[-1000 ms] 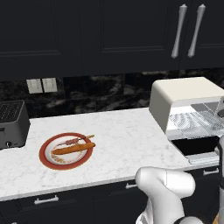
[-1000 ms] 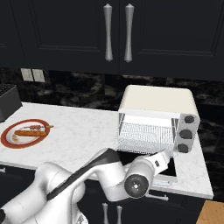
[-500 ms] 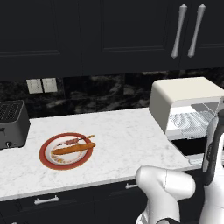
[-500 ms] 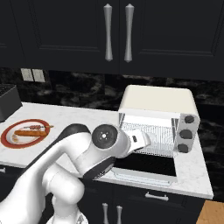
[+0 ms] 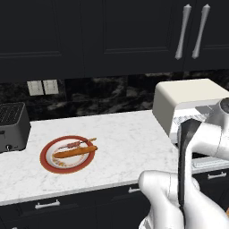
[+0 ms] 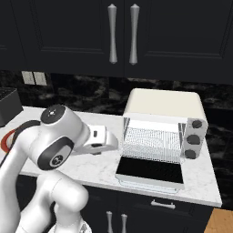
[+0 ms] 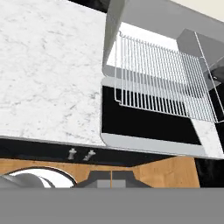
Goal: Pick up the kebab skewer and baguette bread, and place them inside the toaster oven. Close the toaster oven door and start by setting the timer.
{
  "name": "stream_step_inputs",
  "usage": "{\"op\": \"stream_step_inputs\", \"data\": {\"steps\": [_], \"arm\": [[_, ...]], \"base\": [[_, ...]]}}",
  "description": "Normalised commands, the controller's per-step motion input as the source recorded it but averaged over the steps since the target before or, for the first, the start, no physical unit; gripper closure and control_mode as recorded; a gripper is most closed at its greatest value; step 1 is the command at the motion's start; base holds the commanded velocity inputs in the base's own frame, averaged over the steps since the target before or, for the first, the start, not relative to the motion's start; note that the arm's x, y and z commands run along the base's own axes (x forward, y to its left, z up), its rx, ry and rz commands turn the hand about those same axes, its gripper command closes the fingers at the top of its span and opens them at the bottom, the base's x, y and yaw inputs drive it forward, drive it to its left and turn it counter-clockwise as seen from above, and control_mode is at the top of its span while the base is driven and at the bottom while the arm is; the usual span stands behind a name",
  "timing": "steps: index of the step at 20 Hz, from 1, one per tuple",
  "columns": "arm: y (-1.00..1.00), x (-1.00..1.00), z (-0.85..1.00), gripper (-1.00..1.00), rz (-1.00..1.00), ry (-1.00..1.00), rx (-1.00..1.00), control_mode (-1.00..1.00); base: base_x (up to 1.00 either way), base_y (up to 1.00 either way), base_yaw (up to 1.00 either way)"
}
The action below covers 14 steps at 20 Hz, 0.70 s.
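Nothing is loaded yet: kebab skewer (image 5: pixel 79 143) and baguette bread (image 5: pixel 74 152) lie on the plate (image 5: pixel 48 161), toaster oven door (image 6: pixel 150 172) down, pincer (image 7: pixel 111 178) closed empty.

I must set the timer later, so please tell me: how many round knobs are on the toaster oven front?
3, stacked in a column right of the wire rack on the toaster oven: top knob, middle knob, bottom knob.

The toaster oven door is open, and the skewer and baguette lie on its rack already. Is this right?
Not quite. The door is open, but the rack is bare; the left base view shows the skewer and baguette on the plate.
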Motion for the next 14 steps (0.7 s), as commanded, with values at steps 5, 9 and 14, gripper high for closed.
{"op": "stream_step_inputs", "data": {"steps": [5,9,14], "arm": [[1.00,-0.08,0.01,1.00,-0.18,0.12,0.03,-1.00],[0.97,0.00,0.00,-1.00,-0.05,0.08,0.07,-1.00],[1.00,0.00,0.00,-1.00,0.00,0.00,0.04,-1.00]], "base": [[0.00,0.00,0.00],[0.00,0.00,0.00],[0.00,0.00,0.00]]}}
